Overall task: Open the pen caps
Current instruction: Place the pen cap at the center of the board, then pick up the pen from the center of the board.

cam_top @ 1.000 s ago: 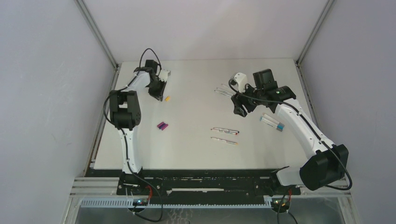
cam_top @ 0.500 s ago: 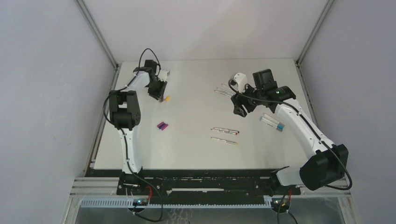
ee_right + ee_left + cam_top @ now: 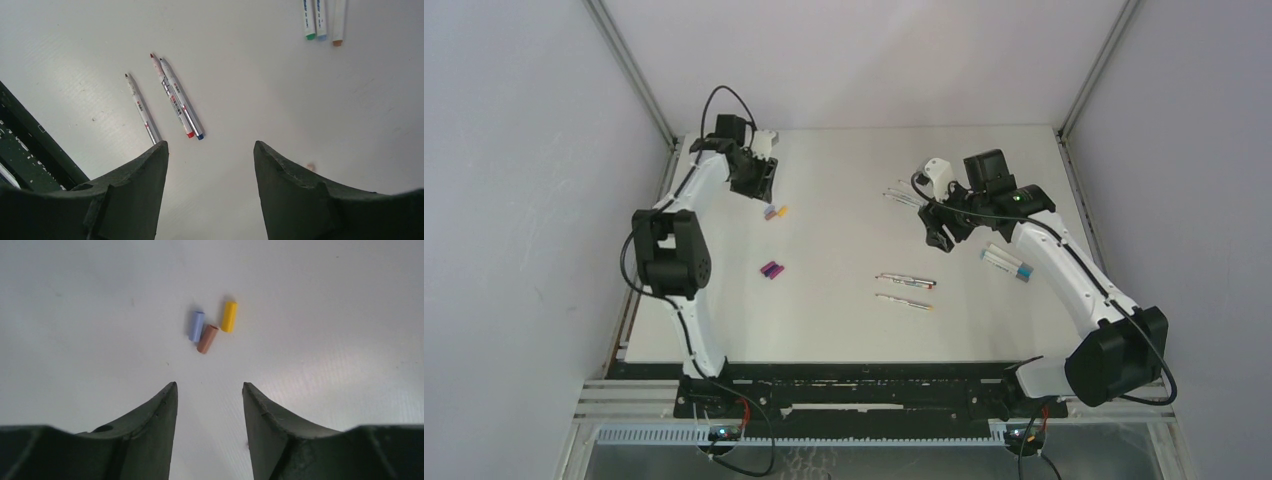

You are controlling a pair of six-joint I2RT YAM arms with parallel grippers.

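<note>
A white table (image 3: 844, 330) is seen from above, with two robot arms reaching across it from the near edge.

The left gripper (image 3: 759, 182) hangs over the far left part of the table. Its two dark fingers (image 3: 150, 430) stand partly apart and hold nothing. Just beside it on the table lie three loose pen caps, close together: a pale blue cap (image 3: 196, 326), a brown cap (image 3: 207, 339) against it, and a yellow cap (image 3: 229, 316) at their side. None of them sits on a pen. Nearer, and well apart from that cluster, three purple and magenta caps (image 3: 772, 269) lie side by side.

The right gripper (image 3: 944, 228) hangs over the right half of the table, its fingers (image 3: 135, 195) spread wide and empty. Near it, towards the middle of the table, lie three slim pens (image 3: 172, 95), two of them touching and one a little apart. At the far middle of the table, three more white pens (image 3: 320, 17) lie side by side, with green, blue and orange ends.
</note>
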